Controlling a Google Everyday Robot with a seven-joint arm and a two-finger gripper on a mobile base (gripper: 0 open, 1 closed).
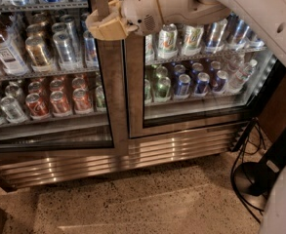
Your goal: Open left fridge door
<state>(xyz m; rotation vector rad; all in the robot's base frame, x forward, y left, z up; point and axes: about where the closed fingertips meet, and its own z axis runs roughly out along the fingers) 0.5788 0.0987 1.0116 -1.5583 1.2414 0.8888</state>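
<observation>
We look down at the fridge [132, 155], a wide stainless-steel drinks cooler that fills the upper two thirds of the frame, with its ribbed steel grille running across the bottom. The left fridge door [114, 106] takes up the left half of the frame. It is a tall glass pane in a brushed-steel frame, standing upright with its long axis vertical and its glass facing us. Its inner steel edge runs from the top centre of the frame down to the grille, leaning a little to the right as it descends.

The tan gripper [97, 24] sits in the upper centre-left of the frame, directly in front of the upper part of that inner edge and pointing left across it. The gripper is closed, but we cannot tell whether it touches the door. The pale robot arm [230, 4] reaches in from the upper right.

Behind the left glass, wire shelves hold silver cans, red cans [54, 101] and a bottle [3, 48]. The right door [135, 106] shows blue and green cans [181, 82]. Speckled floor [132, 199] lies below, with black cables [245, 145] at lower right.
</observation>
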